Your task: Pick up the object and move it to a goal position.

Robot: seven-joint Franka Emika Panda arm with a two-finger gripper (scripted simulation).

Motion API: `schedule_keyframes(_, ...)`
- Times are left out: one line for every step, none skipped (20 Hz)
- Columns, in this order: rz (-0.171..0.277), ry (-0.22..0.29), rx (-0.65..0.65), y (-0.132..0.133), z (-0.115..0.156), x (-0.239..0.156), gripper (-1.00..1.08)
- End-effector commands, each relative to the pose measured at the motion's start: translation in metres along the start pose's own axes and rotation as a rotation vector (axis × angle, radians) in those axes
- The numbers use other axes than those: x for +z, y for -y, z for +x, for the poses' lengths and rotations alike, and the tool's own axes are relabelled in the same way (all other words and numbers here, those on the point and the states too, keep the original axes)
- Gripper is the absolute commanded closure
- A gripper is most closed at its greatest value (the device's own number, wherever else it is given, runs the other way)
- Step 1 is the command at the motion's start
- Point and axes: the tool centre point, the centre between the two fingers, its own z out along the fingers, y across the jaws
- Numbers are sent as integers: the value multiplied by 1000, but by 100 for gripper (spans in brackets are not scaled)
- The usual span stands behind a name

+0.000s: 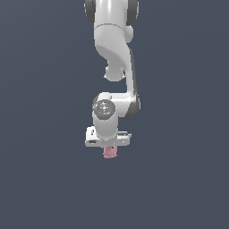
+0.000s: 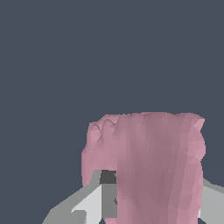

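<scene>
The pink lumpy object (image 1: 109, 152) sticks out just below my white gripper (image 1: 109, 149) in the exterior view, under the arm's wrist. In the wrist view the pink object (image 2: 148, 166) fills the space between my two grey fingers (image 2: 94, 203). The fingers press on both of its sides, so the gripper is shut on it. The fingertips are hidden behind the hand in the exterior view. The part of the object inside the grip is hidden.
A plain dark grey-blue surface (image 1: 44, 179) lies all around. The white arm (image 1: 114, 49) reaches down from the top of the exterior view. No other object shows.
</scene>
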Motion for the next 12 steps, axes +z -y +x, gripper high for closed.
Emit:
schedule_keyframes(0,1,0,-3,0,0,108)
schedule_keyframes(0,1,0,-6,0,0,108)
schedule_keyframes(0,1,0,-10,1,0,108)
schedule_keyframes(0,1,0,-15,1,0,108)
schedule_keyframes(0,1,0,-21,2,0,108)
schedule_keyframes(0,1,0,-27,2,0,108)
schedule_keyframes(0,1,0,-35,3,0,108)
schedule_keyframes(0,1,0,-43,4,0,108)
schedule_keyframes(0,1,0,-51,4,0,108)
schedule_keyframes(0,1,0,-60,5,-1,108)
schedule_keyframes(0,1,0,-70,6,-1,108)
schedule_keyframes(0,1,0,-80,7,-1,108)
